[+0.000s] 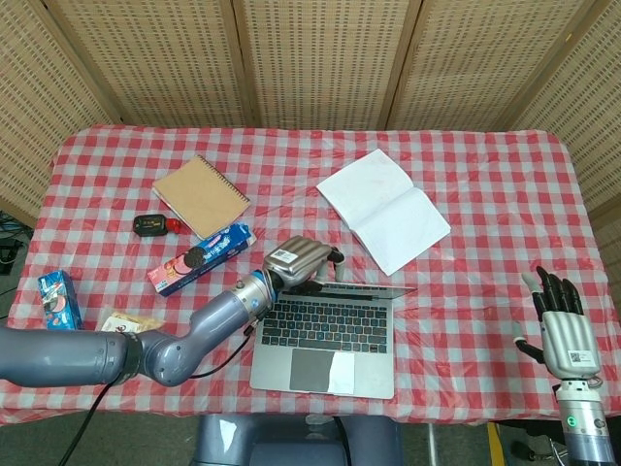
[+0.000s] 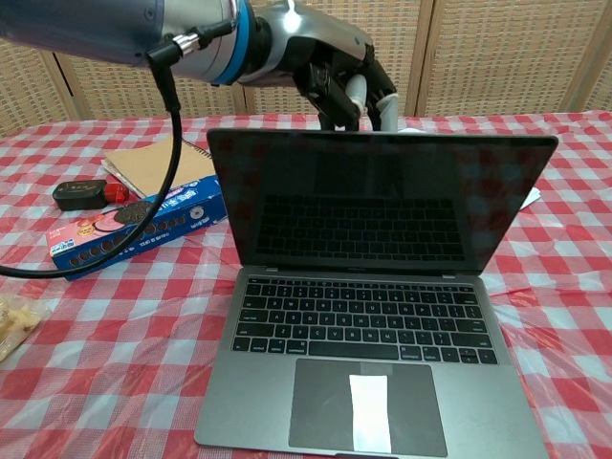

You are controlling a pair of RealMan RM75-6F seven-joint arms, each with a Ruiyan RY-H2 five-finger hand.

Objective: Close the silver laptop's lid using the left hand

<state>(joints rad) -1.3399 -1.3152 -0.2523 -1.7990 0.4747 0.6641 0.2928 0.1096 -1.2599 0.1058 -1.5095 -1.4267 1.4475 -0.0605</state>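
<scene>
The silver laptop sits open near the table's front edge, its dark screen tilted forward over the keyboard. My left hand rests on the lid's top edge from behind, fingers curled down over it. In the chest view the left hand shows just above the lid's upper rim. My right hand stays off the table's right front corner with fingers spread, holding nothing.
Left of the laptop lie a blue cookie box, a brown spiral notebook and a black device. A white open booklet lies behind the laptop. A blue carton and a snack packet are near the left edge.
</scene>
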